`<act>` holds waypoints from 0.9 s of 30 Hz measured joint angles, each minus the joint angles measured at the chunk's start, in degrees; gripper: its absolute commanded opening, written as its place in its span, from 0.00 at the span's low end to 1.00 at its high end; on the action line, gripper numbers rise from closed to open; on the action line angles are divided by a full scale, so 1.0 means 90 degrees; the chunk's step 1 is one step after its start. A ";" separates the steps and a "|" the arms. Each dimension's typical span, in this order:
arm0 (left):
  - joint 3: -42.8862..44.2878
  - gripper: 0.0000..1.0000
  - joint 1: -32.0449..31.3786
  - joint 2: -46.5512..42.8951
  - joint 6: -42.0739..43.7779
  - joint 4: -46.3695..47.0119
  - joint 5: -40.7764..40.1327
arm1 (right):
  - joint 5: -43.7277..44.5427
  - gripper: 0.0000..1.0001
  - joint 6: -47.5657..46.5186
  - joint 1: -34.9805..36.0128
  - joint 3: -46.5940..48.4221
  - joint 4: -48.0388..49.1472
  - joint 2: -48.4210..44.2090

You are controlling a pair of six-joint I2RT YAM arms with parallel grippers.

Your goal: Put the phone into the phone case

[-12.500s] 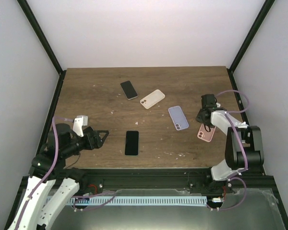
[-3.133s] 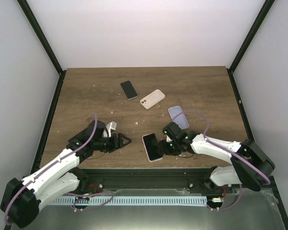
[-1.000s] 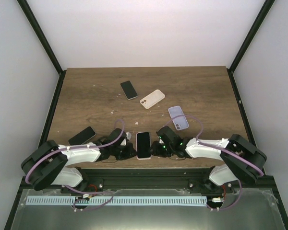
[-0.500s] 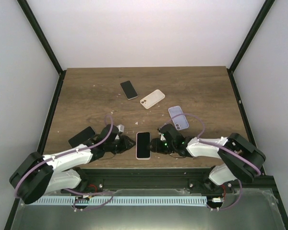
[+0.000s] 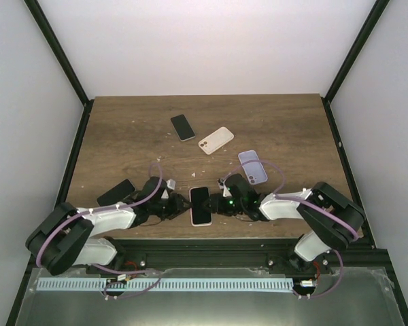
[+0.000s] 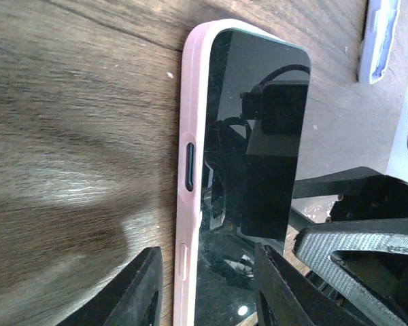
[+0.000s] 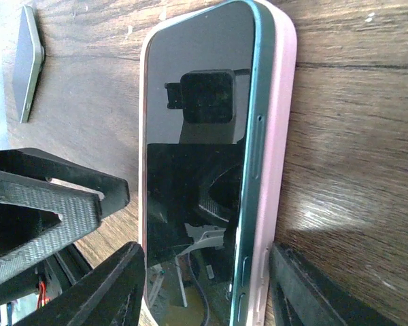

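The phone (image 5: 200, 205), black screen up, lies in the pink phone case (image 6: 188, 115) near the table's front edge. In the right wrist view its teal side (image 7: 253, 156) shows above the case's pink wall (image 7: 280, 136). My left gripper (image 5: 183, 205) is open at the phone's left side. In its wrist view this gripper (image 6: 205, 251) has the pink edge between its fingers, one finger over the wood and one over the screen. My right gripper (image 5: 216, 204) is open too. Seen from its wrist, it (image 7: 205, 250) straddles the phone's whole width, fingers close by both long sides.
A black phone (image 5: 115, 192) lies behind my left arm and another (image 5: 182, 127) at the back. A cream case (image 5: 215, 140) and a lavender case (image 5: 252, 167) lie behind the right arm. The table's front edge is just below the phone.
The left gripper's jaws are closing, while the right gripper's have widened over the last second. The left gripper has shifted a little along the phone's left side. The phone in its pink case has hardly moved.
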 measured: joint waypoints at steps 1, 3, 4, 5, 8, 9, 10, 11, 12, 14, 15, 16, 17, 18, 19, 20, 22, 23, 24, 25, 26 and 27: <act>0.0000 0.35 0.0005 0.0046 0.0032 0.0005 0.0010 | -0.0010 0.52 0.0010 0.0000 0.0010 0.0017 0.0007; -0.0007 0.34 0.0012 0.0087 0.0080 0.0015 0.0032 | -0.0046 0.52 0.0024 0.0000 0.0058 0.0015 0.0051; -0.0027 0.33 0.0015 0.0087 0.0107 0.0034 0.0036 | -0.0058 0.53 0.0041 0.0000 0.0092 0.0024 0.0085; -0.0053 0.32 0.0019 0.0087 0.0138 0.0056 0.0041 | -0.0083 0.52 0.0061 0.0000 0.0114 0.0049 0.0109; -0.0182 0.28 0.0032 0.0087 0.0223 0.0090 0.0066 | -0.0199 0.53 0.0148 0.0000 0.0124 0.0158 0.0121; -0.0243 0.27 0.0032 0.0087 0.0243 0.0109 0.0083 | -0.0240 0.53 0.0180 0.0000 0.0124 0.0194 0.0126; -0.0284 0.25 0.0032 0.0087 0.0243 0.0121 0.0100 | -0.0284 0.53 0.0226 0.0000 0.0124 0.0240 0.0131; -0.0333 0.24 0.0036 0.0087 0.0255 0.0214 0.0121 | -0.0328 0.53 0.0262 0.0000 0.0126 0.0282 0.0131; -0.0381 0.24 0.0036 0.0102 0.0245 0.0299 0.0143 | -0.0355 0.53 0.0284 0.0000 0.0126 0.0313 0.0131; -0.0452 0.22 0.0036 0.0146 0.0233 0.0469 0.0199 | -0.0403 0.53 0.0311 0.0000 0.0163 0.0350 0.0131; -0.0474 0.21 0.0036 0.0170 0.0233 0.0537 0.0223 | -0.0427 0.53 0.0321 0.0000 0.0189 0.0355 0.0131; -0.0488 0.20 0.0036 0.0197 0.0238 0.0593 0.0240 | -0.0440 0.53 0.0325 0.0000 0.0216 0.0364 0.0131; -0.0493 0.18 0.0044 0.0214 0.0240 0.0622 0.0250 | -0.0447 0.53 0.0328 -0.0005 0.0243 0.0352 0.0131; -0.0495 0.17 0.0049 0.0226 0.0243 0.0631 0.0253 | -0.0449 0.53 0.0328 -0.0012 0.0260 0.0342 0.0131; -0.0495 0.16 0.0049 0.0240 0.0240 0.0634 0.0250 | -0.0447 0.54 0.0325 -0.0019 0.0282 0.0323 0.0131; -0.0495 0.15 0.0049 0.0245 0.0248 0.0627 0.0243 | -0.0427 0.55 0.0325 -0.0022 0.0291 0.0311 0.0131; -0.0495 0.14 0.0049 0.0243 0.0260 0.0593 0.0214 | -0.0350 0.60 0.0313 -0.0022 0.0323 0.0206 0.0126; -0.0498 0.13 0.0049 0.0240 0.0262 0.0583 0.0197 | -0.0306 0.62 0.0301 -0.0019 0.0340 0.0146 0.0124; -0.0505 0.13 0.0046 0.0228 0.0267 0.0576 0.0172 | -0.0245 0.64 0.0274 -0.0019 0.0362 0.0075 0.0121; -0.0517 0.12 0.0046 0.0211 0.0267 0.0573 0.0158 | -0.0187 0.66 0.0272 -0.0019 0.0372 0.0022 0.0119; -0.0534 0.12 0.0046 0.0187 0.0270 0.0580 0.0141 | -0.0141 0.68 0.0257 -0.0019 0.0374 -0.0015 0.0119; -0.0568 0.12 0.0046 0.0155 0.0267 0.0597 0.0121 | -0.0119 0.69 0.0262 -0.0019 0.0374 -0.0041 0.0119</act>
